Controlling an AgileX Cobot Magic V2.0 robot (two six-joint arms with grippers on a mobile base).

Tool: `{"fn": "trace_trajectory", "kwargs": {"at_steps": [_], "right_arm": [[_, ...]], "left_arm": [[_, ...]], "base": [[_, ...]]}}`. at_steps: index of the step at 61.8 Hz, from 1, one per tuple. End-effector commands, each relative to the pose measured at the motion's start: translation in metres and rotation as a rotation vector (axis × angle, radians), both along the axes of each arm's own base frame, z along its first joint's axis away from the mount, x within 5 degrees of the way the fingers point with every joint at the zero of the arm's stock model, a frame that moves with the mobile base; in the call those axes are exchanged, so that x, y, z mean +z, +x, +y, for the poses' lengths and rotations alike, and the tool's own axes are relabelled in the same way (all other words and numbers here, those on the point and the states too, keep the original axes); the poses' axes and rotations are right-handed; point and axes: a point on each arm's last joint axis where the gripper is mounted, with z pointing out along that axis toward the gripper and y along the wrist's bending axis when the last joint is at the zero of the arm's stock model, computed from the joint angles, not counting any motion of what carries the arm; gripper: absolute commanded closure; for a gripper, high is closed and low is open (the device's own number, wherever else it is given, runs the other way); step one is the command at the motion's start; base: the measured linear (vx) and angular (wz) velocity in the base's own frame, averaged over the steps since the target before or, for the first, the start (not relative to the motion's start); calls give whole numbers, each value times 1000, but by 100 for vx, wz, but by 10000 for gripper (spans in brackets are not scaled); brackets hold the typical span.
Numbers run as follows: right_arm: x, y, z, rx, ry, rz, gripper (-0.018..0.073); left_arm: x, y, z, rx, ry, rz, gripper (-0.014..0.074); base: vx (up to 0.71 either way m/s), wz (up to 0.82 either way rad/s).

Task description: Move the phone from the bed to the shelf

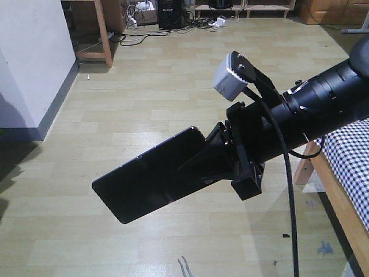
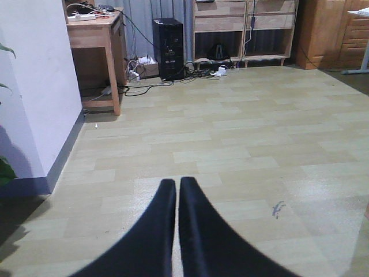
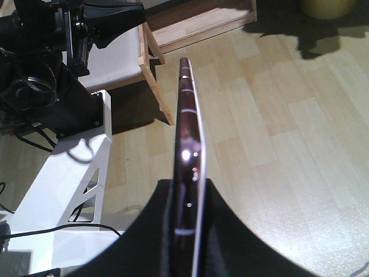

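My right gripper (image 1: 216, 157) is shut on one end of the phone (image 1: 149, 176), a long glossy black slab held out over the floor and tilted down to the left. In the right wrist view the phone (image 3: 187, 109) shows edge-on with a pale metallic rim, standing upright between the black fingers (image 3: 225, 231) of the right gripper (image 3: 188, 186). The bed (image 1: 353, 158), in black-and-white check with a wooden side rail, lies at the right edge behind the arm. The shelf (image 2: 245, 24), a pale pine unit, stands against the far wall. My left gripper (image 2: 177, 182) is shut, with nothing in it.
A white wall corner (image 2: 34, 86) juts out on the left, with a wooden desk (image 2: 95, 34) behind it. A black computer tower (image 2: 168, 46) and loose cables (image 2: 144, 86) lie near the far wall. The robot's white base frame (image 3: 63, 190) and a wooden-legged seat (image 3: 155, 81) are beside the right arm.
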Motion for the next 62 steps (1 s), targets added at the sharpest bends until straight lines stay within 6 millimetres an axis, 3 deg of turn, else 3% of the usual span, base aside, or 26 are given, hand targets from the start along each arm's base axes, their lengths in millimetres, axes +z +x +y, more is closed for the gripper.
{"fn": "trace_trajectory", "kwargs": {"at_steps": [1, 62], "right_arm": [[23, -14, 0, 50, 90, -7, 561], [23, -14, 0, 49, 90, -6, 561]], "left_arm": [[6, 1, 1, 10, -17, -73, 596], [6, 1, 1, 10, -17, -73, 596]], "base": [[19, -1], [23, -5]]}}
